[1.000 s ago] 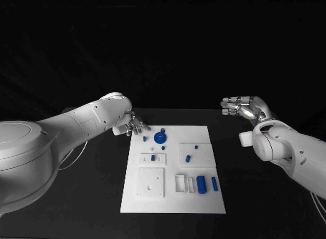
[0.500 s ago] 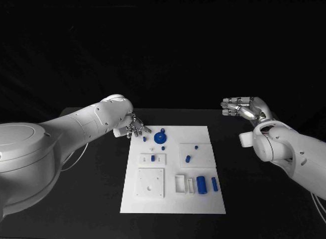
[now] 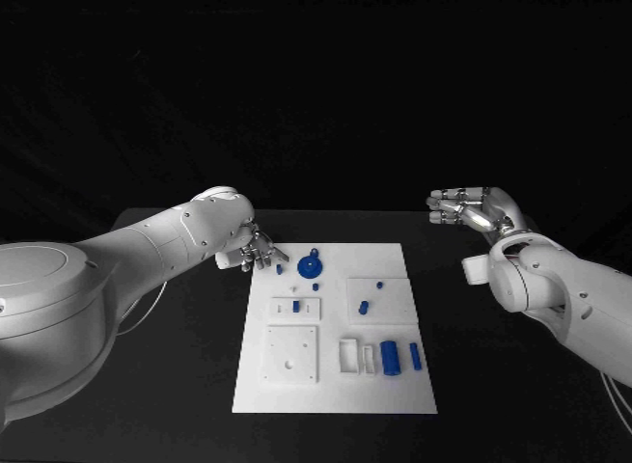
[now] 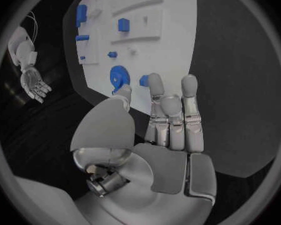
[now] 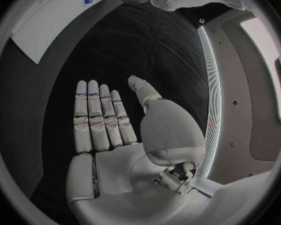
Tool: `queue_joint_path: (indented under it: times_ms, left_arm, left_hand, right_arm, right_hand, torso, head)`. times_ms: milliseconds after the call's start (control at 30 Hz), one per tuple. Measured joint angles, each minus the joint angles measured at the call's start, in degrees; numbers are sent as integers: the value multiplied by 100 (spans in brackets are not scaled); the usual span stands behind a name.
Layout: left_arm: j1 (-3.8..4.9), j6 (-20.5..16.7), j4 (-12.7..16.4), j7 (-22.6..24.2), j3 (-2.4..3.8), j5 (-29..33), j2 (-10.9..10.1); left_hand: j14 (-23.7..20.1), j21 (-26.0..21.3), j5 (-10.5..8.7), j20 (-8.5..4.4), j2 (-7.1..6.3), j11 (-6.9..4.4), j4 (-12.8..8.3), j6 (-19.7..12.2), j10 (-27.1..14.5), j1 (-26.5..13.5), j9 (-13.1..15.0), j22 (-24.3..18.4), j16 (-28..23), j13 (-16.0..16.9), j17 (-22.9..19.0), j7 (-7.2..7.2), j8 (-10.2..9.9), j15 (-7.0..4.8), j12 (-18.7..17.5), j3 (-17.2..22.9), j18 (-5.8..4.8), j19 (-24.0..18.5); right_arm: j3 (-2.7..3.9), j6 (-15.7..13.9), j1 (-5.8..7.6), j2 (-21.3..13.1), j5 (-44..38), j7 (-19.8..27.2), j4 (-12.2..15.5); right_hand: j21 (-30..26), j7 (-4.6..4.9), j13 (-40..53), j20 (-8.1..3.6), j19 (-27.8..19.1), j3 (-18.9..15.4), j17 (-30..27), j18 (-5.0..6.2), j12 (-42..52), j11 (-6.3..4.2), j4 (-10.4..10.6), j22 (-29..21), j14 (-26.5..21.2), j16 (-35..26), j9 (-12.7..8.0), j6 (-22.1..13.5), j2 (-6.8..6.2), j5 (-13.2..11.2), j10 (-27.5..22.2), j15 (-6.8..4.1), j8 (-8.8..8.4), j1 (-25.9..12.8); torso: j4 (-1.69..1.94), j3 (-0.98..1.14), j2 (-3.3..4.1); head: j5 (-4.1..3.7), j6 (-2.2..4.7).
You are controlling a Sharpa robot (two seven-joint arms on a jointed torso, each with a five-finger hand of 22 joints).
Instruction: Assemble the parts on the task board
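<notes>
Left hand (image 3: pixel 259 253) is hovering empty, fingers extended, at the task board's (image 3: pixel 399 386) 11 o'clock corner, apparently approaching the small blue part left of the round one; right hand (image 3: pixel 472 209) is waiting open, off-board.

White board (image 3: pixel 337 386) lies flat mid-table, long side running away from the robot; small blue parts (image 3: pixel 390 357) sit on it, a round disc (image 3: pixel 312 267) near its far left corner

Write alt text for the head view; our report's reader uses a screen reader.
The robot's left hand hovers open at the far left corner of the white task board, near a round blue part. The right hand is raised, open, off to the board's right.
</notes>
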Motion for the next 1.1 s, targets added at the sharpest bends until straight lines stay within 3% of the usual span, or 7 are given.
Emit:
queue_joint_path:
  times_ms: [533,933,1100]
  left_arm:
    - [-93,5,-66,8,0,37,38]
    - [-117,5,-80,27,1,113,69]
    - [-125,4,-85,39,2,164,80]
  left_hand:
    - [0,0,34,0,102,0,-153,0,0,-41,20,4,0,-11,0,0,-33,0,0,-37,0,0]
    - [0,0,57,0,385,0,-472,0,0,-80,33,3,23,-11,-6,0,-45,0,0,-188,0,0]
    - [0,0,56,0,589,0,-661,0,0,-15,24,3,23,-11,-6,0,-71,0,0,-326,0,0]
  right_arm:
    - [1,0,0,8,3,-3,-1]
    - [1,0,0,16,7,-4,-4]
    - [1,0,0,24,9,-4,-10]
  right_hand:
    - [0,-1,1,0,0,-16,0,-1,0,0,-16,0,1,0,0,1,0,0,0,-1,0,0]
    - [0,-2,-3,0,0,-16,0,-1,0,0,-17,0,1,0,0,2,0,-1,0,-1,0,0]
    - [0,-2,-4,0,0,-16,0,0,0,0,-17,0,1,0,0,2,0,-1,0,-1,0,0]
  torso:
    - [-2,-4,4]
    - [4,-9,4]
    - [3,-8,4]
  head:
    - [-20,-2]
    - [-17,-7]
    - [-17,-6]
